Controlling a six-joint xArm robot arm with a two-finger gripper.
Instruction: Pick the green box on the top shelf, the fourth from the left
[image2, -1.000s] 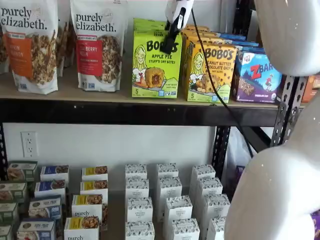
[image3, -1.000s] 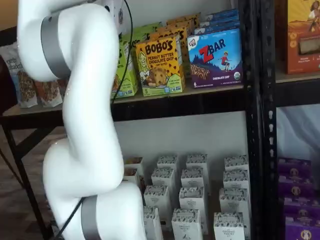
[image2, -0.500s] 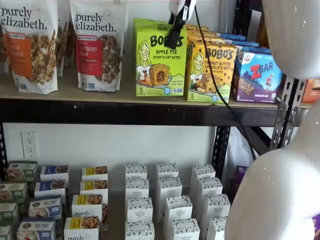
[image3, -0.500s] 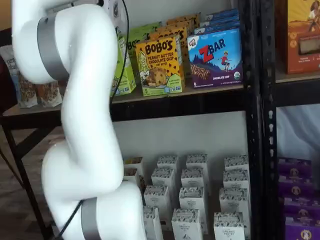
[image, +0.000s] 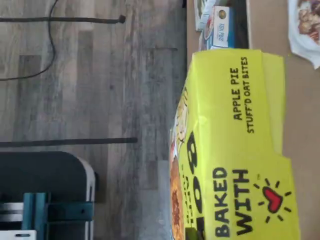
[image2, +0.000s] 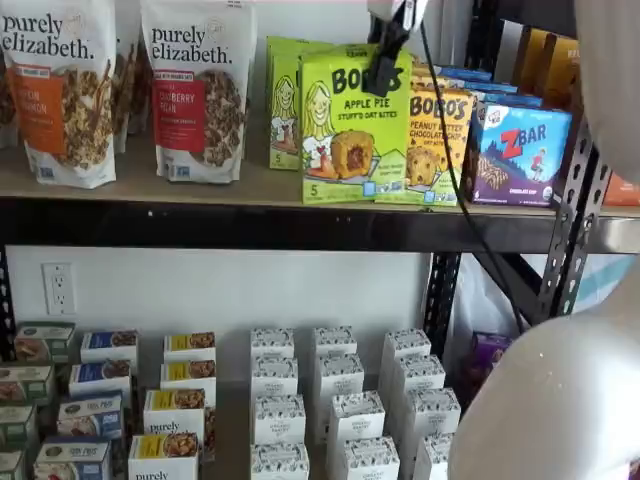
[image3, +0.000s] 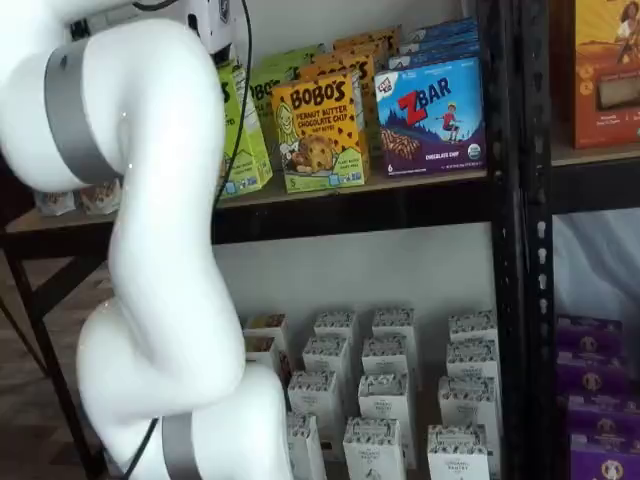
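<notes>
The green box (image2: 352, 125), a lime Bobo's Apple Pie carton, stands at the front of the top shelf (image2: 200, 190), pulled out of its row and overlapping the yellow-orange box beside it. My gripper (image2: 380, 82) reaches down from above and is shut on the carton's upper edge; one black finger lies across its front. In a shelf view the green box (image3: 240, 130) shows side-on behind my white arm (image3: 160, 250). The wrist view is filled by the green box (image: 235, 150) close up, with the wooden floor beyond.
Another green carton (image2: 283, 100) stays behind in the row. Granola bags (image2: 195, 90) stand to the left; a yellow-orange Bobo's box (image2: 440, 140) and a blue ZBar box (image2: 520, 150) to the right. A cable (image2: 455, 190) hangs from the gripper. White cartons (image2: 340, 410) fill the lower level.
The green box has come forward and to the right with the gripper shut on it, uncovering the carton behind. The arm is still at the shelf.
</notes>
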